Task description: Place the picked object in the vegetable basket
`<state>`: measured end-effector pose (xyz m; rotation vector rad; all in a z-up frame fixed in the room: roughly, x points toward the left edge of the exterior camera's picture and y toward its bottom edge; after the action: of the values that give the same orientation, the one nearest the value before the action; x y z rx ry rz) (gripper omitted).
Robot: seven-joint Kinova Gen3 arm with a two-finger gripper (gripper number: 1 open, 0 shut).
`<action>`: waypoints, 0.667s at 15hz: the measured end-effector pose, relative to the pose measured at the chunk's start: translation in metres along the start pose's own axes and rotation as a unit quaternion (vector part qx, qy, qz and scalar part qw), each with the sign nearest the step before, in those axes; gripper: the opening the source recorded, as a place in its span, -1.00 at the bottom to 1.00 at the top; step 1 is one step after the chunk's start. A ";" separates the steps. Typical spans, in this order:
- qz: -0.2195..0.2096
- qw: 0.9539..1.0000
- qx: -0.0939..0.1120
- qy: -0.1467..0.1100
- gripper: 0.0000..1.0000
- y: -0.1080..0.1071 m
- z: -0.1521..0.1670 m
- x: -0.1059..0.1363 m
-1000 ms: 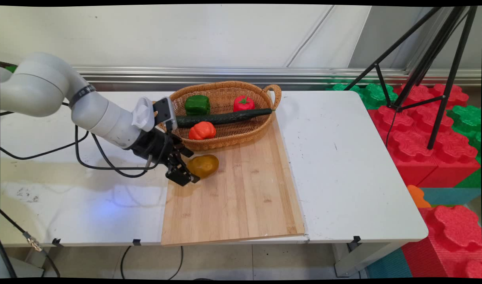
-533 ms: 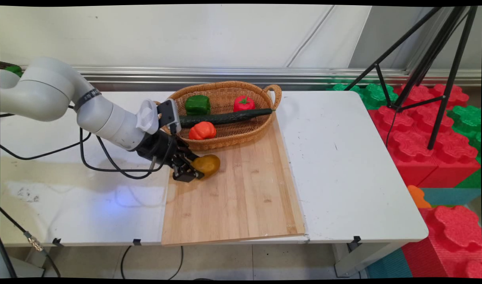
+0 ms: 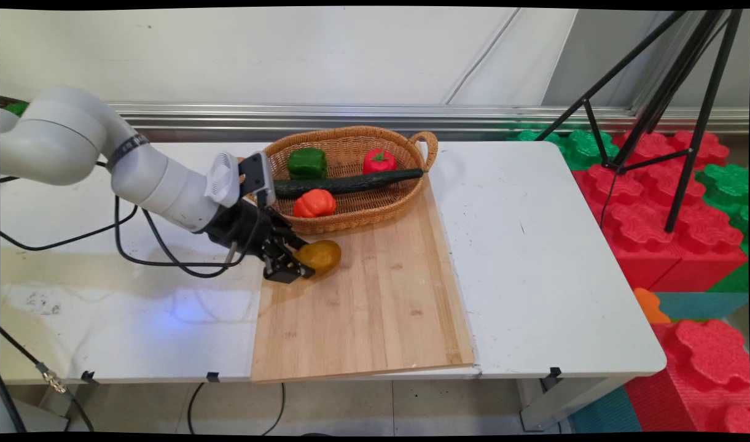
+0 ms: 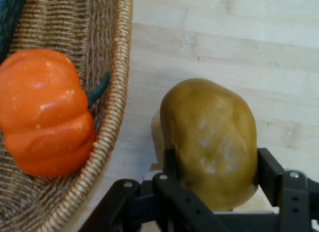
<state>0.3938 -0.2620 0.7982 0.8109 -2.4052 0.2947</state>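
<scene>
White arm reaches low from the left, its tool (image 3: 296, 265) clamped on the potato (image 4: 209, 137) over the board (image 3: 375, 307).

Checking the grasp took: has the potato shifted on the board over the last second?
Barely: the potato sits beside the basket rim as before, but the gripper has closed around it.

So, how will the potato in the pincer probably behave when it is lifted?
The potato looks smooth and glossy, so it may slip. Its rounded shape would probably roll on the cutting board if released. The pincer grips only its lower end, so it might pivot.
</scene>
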 end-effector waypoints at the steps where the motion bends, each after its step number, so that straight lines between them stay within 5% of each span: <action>1: 0.001 1.000 -0.002 0.002 -1.00 0.000 -0.003 0.000; 10: 0.025 0.999 -0.025 0.029 -1.00 -0.006 -0.060 -0.002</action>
<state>0.4259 -0.2431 0.8456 0.7119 -2.3708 0.2735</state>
